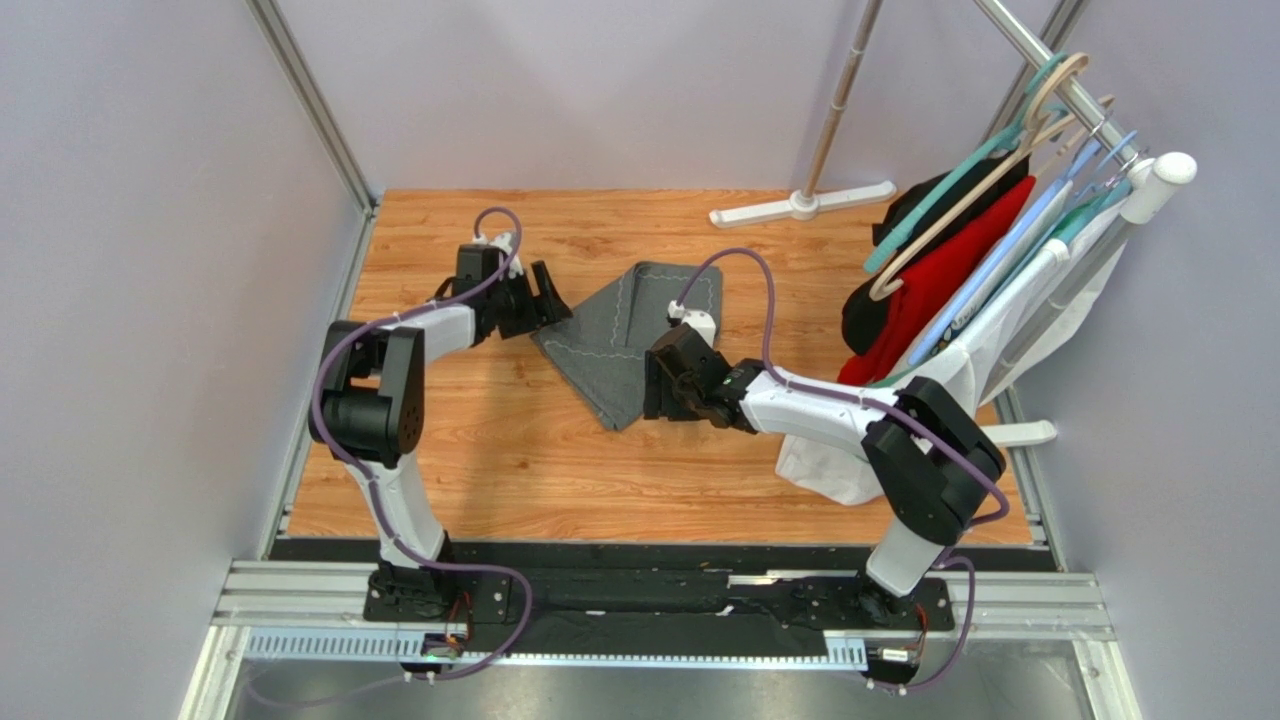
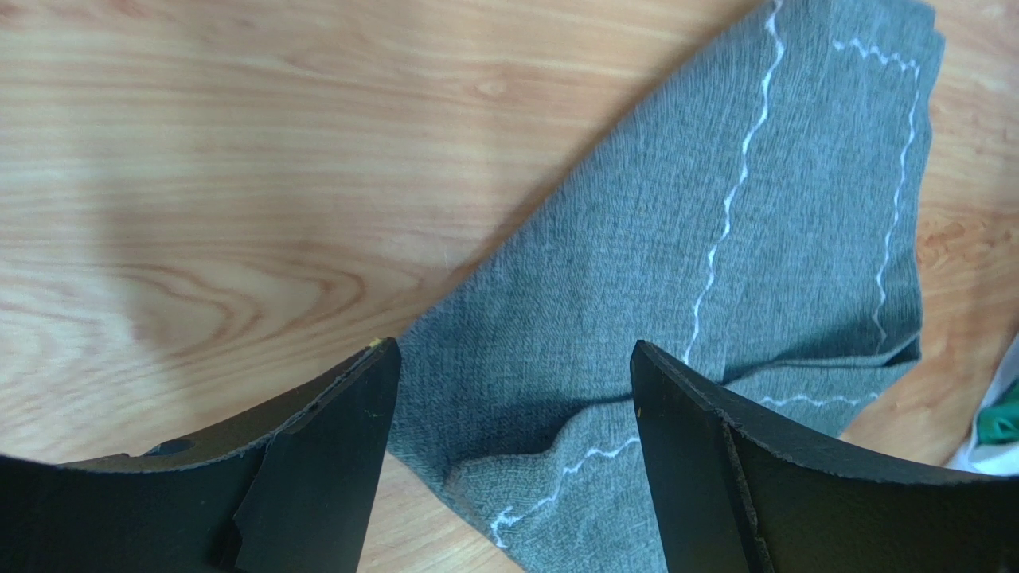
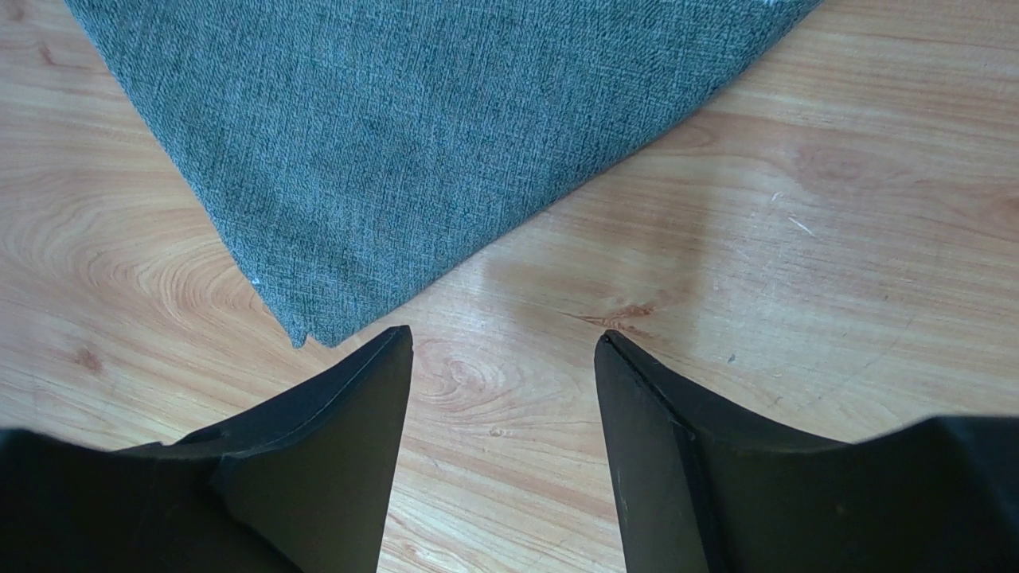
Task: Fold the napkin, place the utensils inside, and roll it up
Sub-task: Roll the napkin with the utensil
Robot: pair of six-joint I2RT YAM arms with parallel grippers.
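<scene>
The dark grey napkin [image 1: 624, 342] lies folded over on the wooden table, its pale stitched line showing. My left gripper [image 1: 553, 311] is open at the napkin's left corner; in the left wrist view the napkin [image 2: 670, 275] lies between and beyond its fingers [image 2: 323, 466], with a folded corner near them. My right gripper [image 1: 651, 387] is open just beside the napkin's near corner; in the right wrist view the napkin's point [image 3: 395, 131] lies just ahead of its left finger [image 3: 335, 454], with bare wood between the fingers. No utensils show in any view.
A clothes rack [image 1: 1052, 75] with red, black and white garments [image 1: 939, 278] on hangers stands at the right. A white cloth [image 1: 819, 450] hangs beside my right arm. A white stand base [image 1: 804, 203] sits at the back. Metal frame posts edge the table.
</scene>
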